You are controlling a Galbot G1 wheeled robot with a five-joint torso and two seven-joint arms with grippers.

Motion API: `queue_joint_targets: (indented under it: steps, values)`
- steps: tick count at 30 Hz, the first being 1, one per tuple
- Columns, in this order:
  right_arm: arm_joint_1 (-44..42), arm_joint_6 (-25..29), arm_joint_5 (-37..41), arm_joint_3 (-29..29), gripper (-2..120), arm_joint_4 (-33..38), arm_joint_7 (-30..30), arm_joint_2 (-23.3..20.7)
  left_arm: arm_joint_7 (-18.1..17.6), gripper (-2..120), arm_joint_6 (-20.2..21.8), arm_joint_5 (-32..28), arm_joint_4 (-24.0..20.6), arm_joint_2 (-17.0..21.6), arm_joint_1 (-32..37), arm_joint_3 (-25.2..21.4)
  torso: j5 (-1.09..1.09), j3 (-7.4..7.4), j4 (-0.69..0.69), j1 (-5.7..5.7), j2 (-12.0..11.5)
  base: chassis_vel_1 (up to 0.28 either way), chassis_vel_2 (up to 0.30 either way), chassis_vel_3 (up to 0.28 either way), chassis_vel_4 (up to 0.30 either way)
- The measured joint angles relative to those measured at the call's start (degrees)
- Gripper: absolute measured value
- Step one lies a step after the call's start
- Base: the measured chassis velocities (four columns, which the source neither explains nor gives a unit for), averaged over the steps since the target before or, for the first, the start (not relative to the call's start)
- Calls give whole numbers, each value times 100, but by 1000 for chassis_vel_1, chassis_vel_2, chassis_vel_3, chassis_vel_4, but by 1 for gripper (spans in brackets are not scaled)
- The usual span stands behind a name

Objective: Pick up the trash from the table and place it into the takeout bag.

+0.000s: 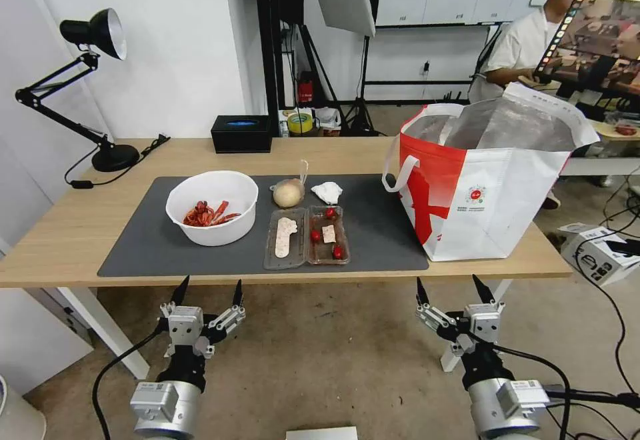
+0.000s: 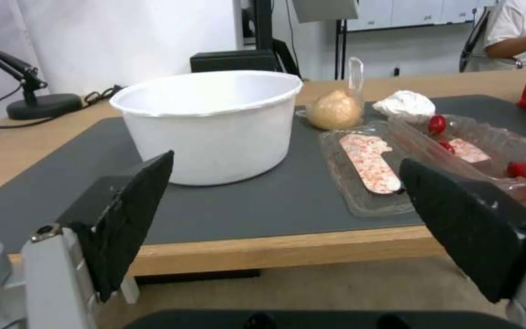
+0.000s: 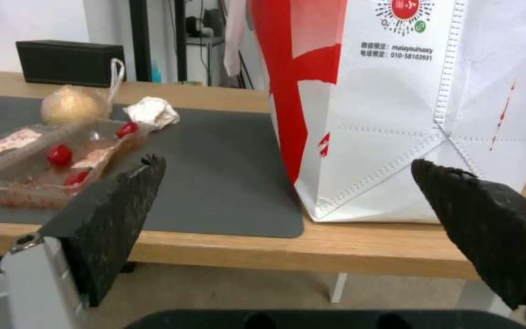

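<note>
Head view, left to right. Desk lamp (image 1: 93, 33) at the far left corner of the surface (image 1: 73, 227); black tissue box (image 1: 241, 133) at the back edge. On the grey mat (image 1: 147, 240): white bowl (image 1: 212, 207) with red crayfish shells, then the clear hinged tray (image 1: 307, 237) lying open with scraps and small red pieces, the tan bagged lump (image 1: 289, 193) and the crumpled tissue (image 1: 327, 192) just behind it. Red-and-white takeout bag (image 1: 487, 180) upright at the right end, mouth open, foil lining showing, partly on the mat.

Left hand (image 1: 207, 291) below the near edge, in front of the bowl, fingers spread wide, holding nothing. Right hand (image 1: 455, 289) likewise below the edge, in front of the bag's near left corner, fingers wide, empty.

Judged as the very start: all four pieces of trash on the mat, nothing in the bag, no reach begun. Next move likely calls for raising a hand above the surface edge and closing on one piece; bowl nearest the left hand, tray and tissue between the two. Bowl probably best kept level to avoid spilling shells; thin tray likely to flex.

On the bag: round red logo with a small green dot, a line of Chinese characters plus what looks like "malayouhuozy", then "010-58103931".
</note>
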Motion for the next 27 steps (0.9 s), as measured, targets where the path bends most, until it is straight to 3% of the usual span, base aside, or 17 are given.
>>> queue_joint_targets:
  steps: [20,23,27]
  values:
    - [5,-41,23,7,100,1,0,-29,-52,100,103,-113,-14,34,-9,14,0,0,1,0,0,0,0,0,0]
    - [82,-560,277,154,100,173,0,-346,-447,100,790,-822,-232,277,-86,135,-1,0,1,0,0,0,0,0,0]
    - [132,-907,451,250,100,293,0,-554,-665,100,1166,-1208,-351,405,-130,201,0,0,0,0,0,0,0,0,0]
